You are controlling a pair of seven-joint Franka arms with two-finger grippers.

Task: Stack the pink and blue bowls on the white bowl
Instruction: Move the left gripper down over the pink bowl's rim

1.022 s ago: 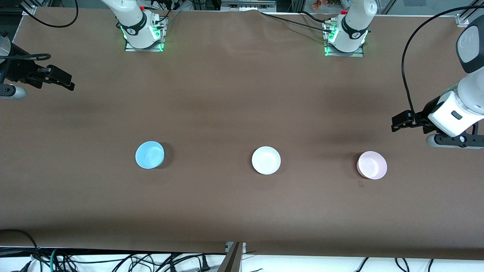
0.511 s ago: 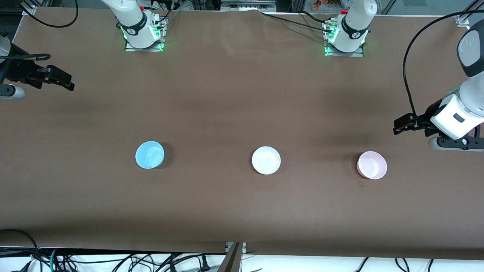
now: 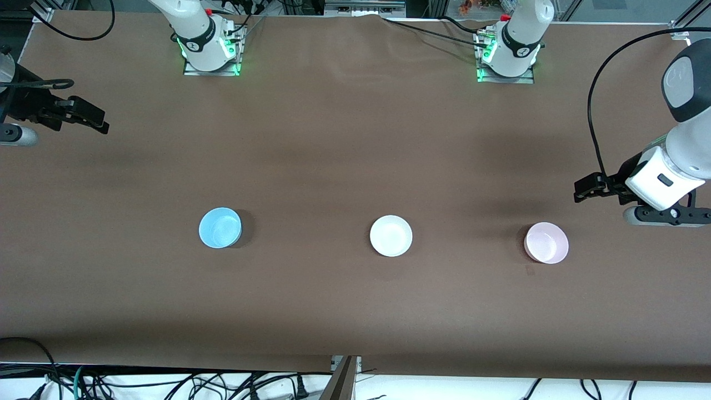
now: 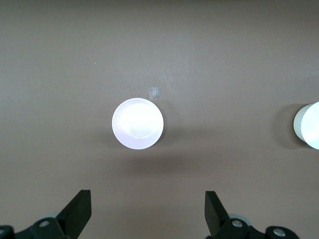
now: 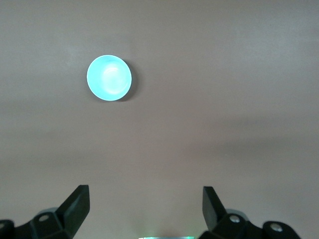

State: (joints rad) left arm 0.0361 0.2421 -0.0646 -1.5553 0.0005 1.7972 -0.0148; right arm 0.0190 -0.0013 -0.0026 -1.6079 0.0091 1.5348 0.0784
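Three bowls stand in a row on the brown table. The white bowl [image 3: 391, 235] is in the middle, the light blue bowl [image 3: 220, 227] is toward the right arm's end and the pale pink bowl [image 3: 546, 242] is toward the left arm's end. My left gripper [image 3: 583, 188] is open and empty, over bare table beside the pink bowl. Its wrist view shows the pink bowl [image 4: 137, 123] ahead of the open gripper [image 4: 148, 211], with the white bowl [image 4: 310, 125] at the edge. My right gripper [image 3: 95, 119] is open and empty over the table's right arm's end. Its wrist view shows the blue bowl [image 5: 109, 78] well apart from the gripper [image 5: 145, 206].
A small pale mark [image 3: 529, 270] lies on the table right by the pink bowl and also shows in the left wrist view [image 4: 154, 92]. The arm bases [image 3: 211, 50] stand along the table's edge farthest from the front camera. Cables [image 3: 166, 383] hang below the nearest edge.
My left arm has shifted slightly toward the table's middle, and its gripper is a little lower in the front view. The right arm and the three bowls have not moved.
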